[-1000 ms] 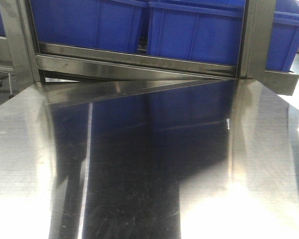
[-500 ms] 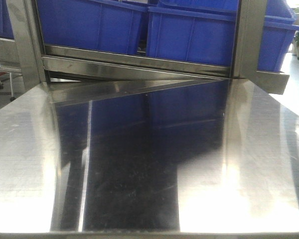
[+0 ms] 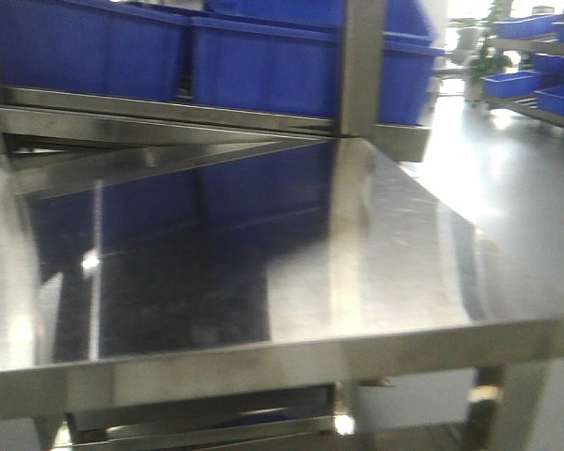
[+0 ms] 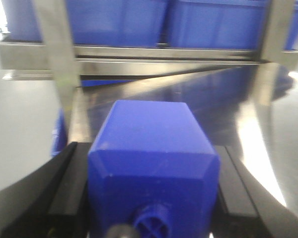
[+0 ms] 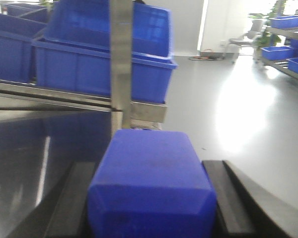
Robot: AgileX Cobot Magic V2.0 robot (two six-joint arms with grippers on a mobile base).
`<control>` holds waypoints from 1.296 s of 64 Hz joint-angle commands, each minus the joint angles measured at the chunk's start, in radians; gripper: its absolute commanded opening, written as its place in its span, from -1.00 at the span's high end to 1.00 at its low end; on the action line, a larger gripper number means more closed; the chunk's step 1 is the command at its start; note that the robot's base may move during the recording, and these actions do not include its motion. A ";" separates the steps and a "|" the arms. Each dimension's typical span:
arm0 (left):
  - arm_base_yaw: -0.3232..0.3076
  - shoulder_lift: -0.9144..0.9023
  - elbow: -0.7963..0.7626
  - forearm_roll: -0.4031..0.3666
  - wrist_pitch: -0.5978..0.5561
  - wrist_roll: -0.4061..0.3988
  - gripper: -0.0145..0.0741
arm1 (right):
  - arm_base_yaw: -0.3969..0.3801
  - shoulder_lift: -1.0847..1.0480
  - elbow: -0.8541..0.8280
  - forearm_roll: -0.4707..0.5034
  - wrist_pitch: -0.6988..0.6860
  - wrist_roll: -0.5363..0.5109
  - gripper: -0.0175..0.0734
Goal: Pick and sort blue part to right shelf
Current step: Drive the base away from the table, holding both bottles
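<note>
1. Front view: a polished steel counter (image 3: 395,244) fills the foreground. Its surface mirrors the blue of the bins behind it. Neither arm appears in this view, which is somewhat blurred.
2. A steel-framed rack stands at the far edge of the counter. Large open-top blue bins (image 3: 263,61) sit side by side above its flat front rail, and an upright post crosses in front of them.
3. To the right of the counter lies pale glossy floor (image 3: 508,178). Further racks of blue bins (image 3: 536,85) stand well apart in the background.
4. Left wrist view: the left end effector (image 4: 148,148) is pressed together on the blue part (image 4: 151,173), with one black finger (image 4: 64,168) against each side face. The part shows sloped shoulders and a round ribbed cap at its near end. Counter and shelf rail lie beyond it.
5. Whether the blue part touches the counter cannot be told.
6. Right wrist view: the right end effector (image 5: 150,164) pinches a second blue block (image 5: 151,198) in the same manner. Its near end is cut off by the frame, so no cap is visible.
7. Beyond the second blue block stand the shelf post and a stacked bin, with open floor to the right.
</note>
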 commanded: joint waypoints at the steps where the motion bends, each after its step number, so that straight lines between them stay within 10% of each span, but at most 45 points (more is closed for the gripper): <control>1: 0.001 0.007 -0.029 -0.005 -0.090 -0.003 -0.24 | -0.005 0.008 -0.029 -0.011 -0.090 -0.009 -0.27; 83: 0.001 0.007 -0.029 -0.005 -0.090 -0.003 -0.24 | -0.005 0.008 -0.029 -0.011 -0.090 -0.009 -0.27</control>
